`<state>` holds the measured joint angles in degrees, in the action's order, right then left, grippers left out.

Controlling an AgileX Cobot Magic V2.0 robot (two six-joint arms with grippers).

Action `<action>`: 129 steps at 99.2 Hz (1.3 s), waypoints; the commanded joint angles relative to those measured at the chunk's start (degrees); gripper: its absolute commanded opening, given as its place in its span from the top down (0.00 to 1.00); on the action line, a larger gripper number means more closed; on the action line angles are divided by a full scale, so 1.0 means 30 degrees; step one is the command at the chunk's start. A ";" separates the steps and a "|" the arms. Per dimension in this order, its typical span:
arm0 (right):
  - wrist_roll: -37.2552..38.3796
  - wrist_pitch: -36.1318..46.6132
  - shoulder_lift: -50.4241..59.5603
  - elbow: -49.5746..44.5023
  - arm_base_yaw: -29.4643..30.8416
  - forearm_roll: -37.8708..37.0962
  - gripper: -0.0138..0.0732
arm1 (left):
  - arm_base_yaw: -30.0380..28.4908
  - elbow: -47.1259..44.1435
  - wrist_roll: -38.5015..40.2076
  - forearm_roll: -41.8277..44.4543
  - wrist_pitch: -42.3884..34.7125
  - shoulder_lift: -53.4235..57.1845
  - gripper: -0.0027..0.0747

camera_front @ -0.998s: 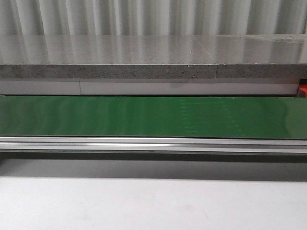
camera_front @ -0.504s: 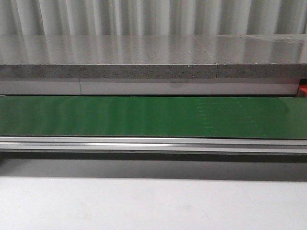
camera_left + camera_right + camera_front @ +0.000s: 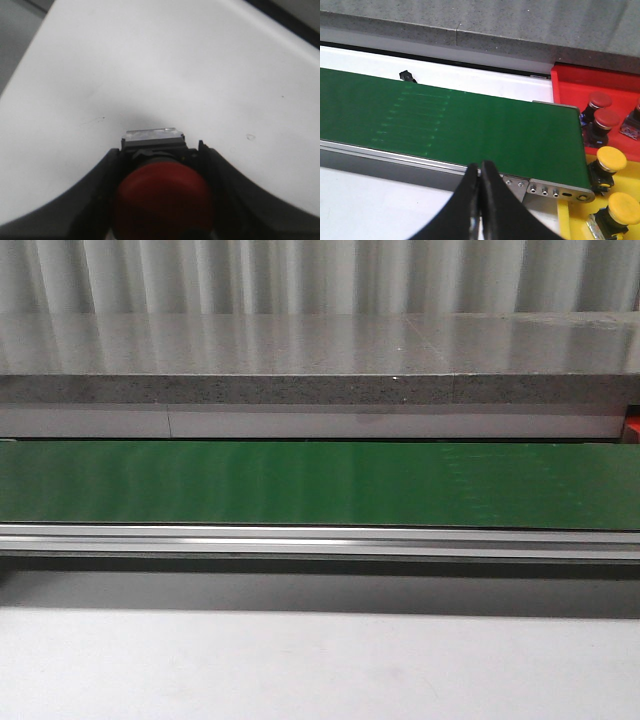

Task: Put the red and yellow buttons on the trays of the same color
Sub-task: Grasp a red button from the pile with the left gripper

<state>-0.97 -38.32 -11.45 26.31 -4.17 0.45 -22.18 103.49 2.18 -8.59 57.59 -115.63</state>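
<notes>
L gripper [image 3: 162,192] is clamped on a red button [image 3: 162,200]: dark fingers [image 3: 102,192] press in from both sides w/ the button filling the gap between them. Its domed, matte red cap faces the wrist cam; beyond the cap a black collar, then a silvery-grey block [image 3: 152,136] poking out past the fingertips. Cap is blurred, too close to the lens for detail. Under and ahead of the gripper lies a plain white surface [image 3: 150,65], bare apart from a few faint marks; can't tell if the button touches it.

R gripper [image 3: 480,175] has its black fingers [image 3: 467,200] pressed together, tips meeting, nothing btwn them. It hangs over the near aluminium rail [image 3: 420,162] of a green conveyor belt [image 3: 445,125]. Off to one side of the fingers, past the belt's end, sit a red tray [image 3: 570,82] and a yellow tray [image 3: 567,220], touching each other. Red tray holds two red-capped buttons [image 3: 602,107] close together, black bodies below the caps; a third piece at the frame edge is cut off. Yellow tray holds two yellow-capped buttons [image 3: 612,160], also on black bodies, the nearer one [image 3: 622,207] w/ a silvery base showing.

Front cam: green belt [image 3: 320,485], its rail, a grey stone ledge [image 3: 320,355] behind; neither arm visible there.
</notes>
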 commanded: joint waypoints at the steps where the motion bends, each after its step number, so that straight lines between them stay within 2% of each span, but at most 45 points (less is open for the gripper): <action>1: -0.0145 0.1539 -0.0203 0.0487 0.0006 -0.0149 0.92 | 0.0297 0.0582 -0.1168 -0.0235 0.0234 0.2334 0.79; 20: -0.0145 0.1614 -0.0203 0.0487 0.0006 -0.0149 0.92 | 0.1309 -0.0326 -0.1817 -0.0092 0.0467 0.4606 0.79; 47: -0.0145 0.1635 -0.0203 0.0487 0.0006 -0.0149 0.92 | 0.3798 -0.4380 -0.2544 -0.0041 -0.0407 0.7520 0.79; 66: -0.0145 0.1635 -0.0203 0.0487 0.0006 -0.0149 0.92 | 0.5560 -0.6677 -0.2587 0.0188 -0.0886 0.7930 0.79; 92: -0.0145 0.1654 -0.0203 0.0487 0.0006 -0.0149 0.92 | 0.5849 -0.8163 -0.2587 0.0188 -0.1394 0.7267 0.79; 121: -0.0145 0.1672 -0.0203 0.0487 0.0006 -0.0149 0.92 | 0.5849 -0.8195 -0.2587 0.0352 -0.0026 0.5912 0.78; 129: -0.0145 0.1672 -0.0203 0.0487 0.0006 -0.0149 0.92 | 0.5849 -0.8160 -0.2587 0.0444 -0.0117 0.5880 0.72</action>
<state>-1.06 -38.07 -11.45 26.31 -4.17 0.45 -4.97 77.49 -5.57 -7.25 57.73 -100.06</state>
